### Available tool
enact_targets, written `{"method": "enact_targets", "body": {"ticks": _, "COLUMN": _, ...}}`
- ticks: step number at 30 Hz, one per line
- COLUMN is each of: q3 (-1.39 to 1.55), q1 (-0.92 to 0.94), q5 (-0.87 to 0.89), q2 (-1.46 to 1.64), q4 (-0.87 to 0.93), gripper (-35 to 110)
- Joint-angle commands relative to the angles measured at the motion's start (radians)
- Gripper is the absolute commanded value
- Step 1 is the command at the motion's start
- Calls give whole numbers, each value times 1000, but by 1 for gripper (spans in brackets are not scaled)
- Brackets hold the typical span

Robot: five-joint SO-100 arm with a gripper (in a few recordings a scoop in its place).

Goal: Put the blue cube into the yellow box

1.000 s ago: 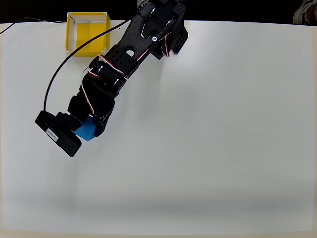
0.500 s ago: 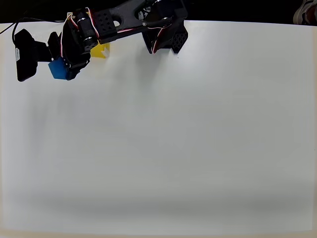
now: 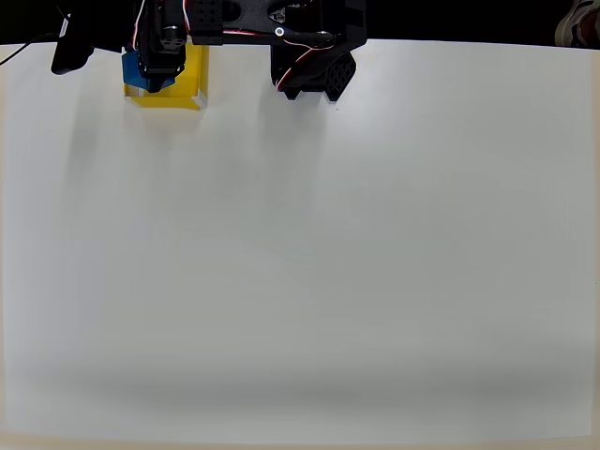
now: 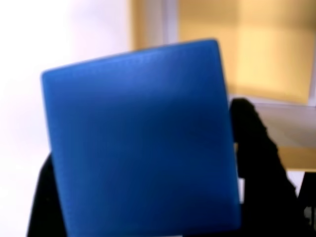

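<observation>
Matte black, blocky plastic arm [image 3: 234,17] built of boxy servo segments, seen from overhead. Thin red and white wires loop between its joints. A small pale ring marks one upper link. The squat black base [image 3: 314,75] shows a perforated side face.

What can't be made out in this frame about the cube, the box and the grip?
- Yellow box: in the overhead view the arm covers most of it, so its floor and far rim are hidden.
- Blue cube: blurred in the wrist view; how high it hangs above the box cannot be told.
- Gripper: its fingertips are hidden under the wrist in the overhead view.
</observation>
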Motion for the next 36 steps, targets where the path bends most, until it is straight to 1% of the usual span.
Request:
{"method": "enact_targets", "body": {"ticks": 1, "q3": 43, "q1": 43, "q5": -6, "q2": 158, "q4": -38, "gripper": 11}}
{"method": "enact_targets", "body": {"ticks": 7, "q3": 135, "q1": 57, "q5": 17, "q2": 193, "q4": -98, "gripper": 11}}
{"method": "enact_targets", "body": {"ticks": 12, "q3": 195, "q1": 78, "q5": 34, "q2": 175, "q4": -215, "gripper": 11}}
{"method": "enact_targets", "body": {"ticks": 20, "q3": 265, "q1": 86, "q5": 51, "q2": 132, "q4": -311, "gripper": 11}}
{"method": "enact_targets", "body": {"ticks": 26, "q3": 376, "q1": 89, "q5": 60, "q2": 132, "q4": -439, "gripper": 12}}
{"method": "enact_targets", "body": {"ticks": 31, "q3": 446, "q1": 92, "q5": 63, "q2": 166, "q4": -466, "gripper": 12}}
{"method": "enact_targets", "body": {"ticks": 36, "q3": 554, "q1": 109, "q5": 83, "q2": 225, "q4": -532, "gripper": 15}}
